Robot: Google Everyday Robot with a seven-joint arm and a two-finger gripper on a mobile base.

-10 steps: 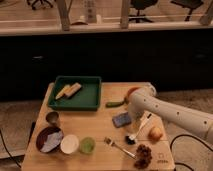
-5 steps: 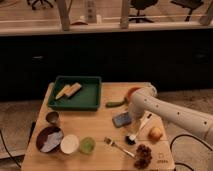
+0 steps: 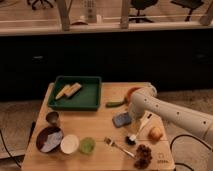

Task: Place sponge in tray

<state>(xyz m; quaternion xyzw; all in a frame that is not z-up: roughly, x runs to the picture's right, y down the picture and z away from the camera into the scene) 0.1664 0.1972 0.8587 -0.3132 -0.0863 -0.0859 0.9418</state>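
Note:
The sponge (image 3: pixel 121 119) is a small blue-grey block lying flat on the wooden table, right of centre. The green tray (image 3: pixel 89 98) stands at the table's back left and holds two yellowish pieces (image 3: pixel 68 90). My white arm reaches in from the lower right. Its gripper (image 3: pixel 135 114) hangs low over the table, just right of the sponge and close to it. The sponge lies outside the tray, about a hand's width from the tray's front right corner.
A green vegetable (image 3: pixel 115 104) and an orange object (image 3: pixel 131 93) lie behind the sponge. A metal cup (image 3: pixel 52 118), dark bowl (image 3: pixel 49 138), white bowl (image 3: pixel 69 143) and green cup (image 3: pixel 87 145) line the front left. A fork (image 3: pixel 114 144), white utensil (image 3: pixel 140 129), yellow fruit (image 3: pixel 155 133) and brown clump (image 3: pixel 143 155) lie front right.

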